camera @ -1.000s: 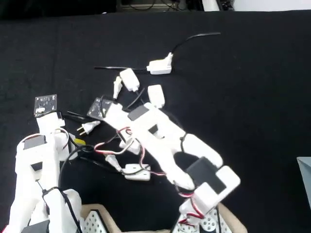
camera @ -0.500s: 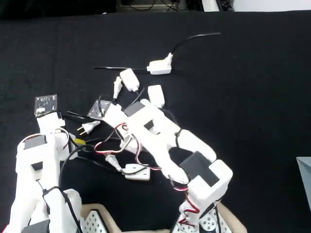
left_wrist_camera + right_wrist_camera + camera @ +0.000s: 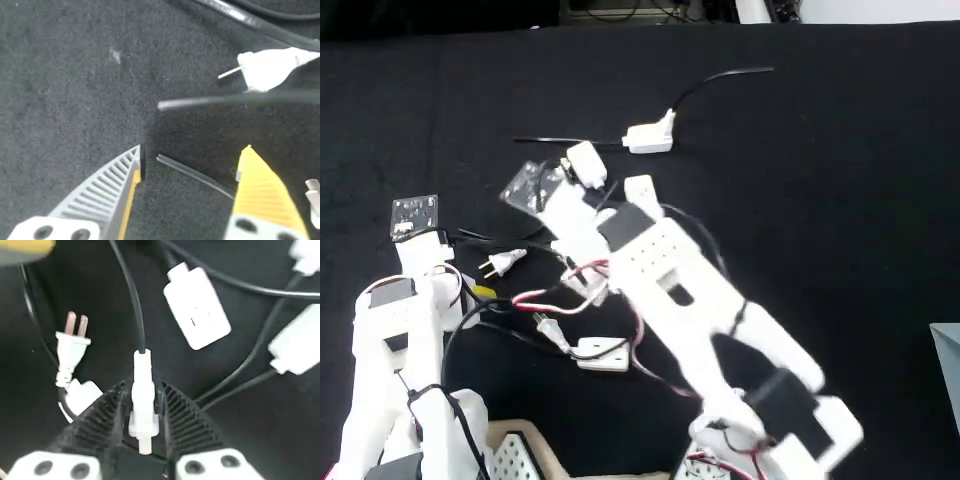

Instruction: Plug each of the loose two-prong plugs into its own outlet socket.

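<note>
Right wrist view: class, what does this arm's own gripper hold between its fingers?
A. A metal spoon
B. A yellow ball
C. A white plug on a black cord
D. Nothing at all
C: the right gripper is closed on a white plug, and a black cord runs away from the plug's far end.
</note>
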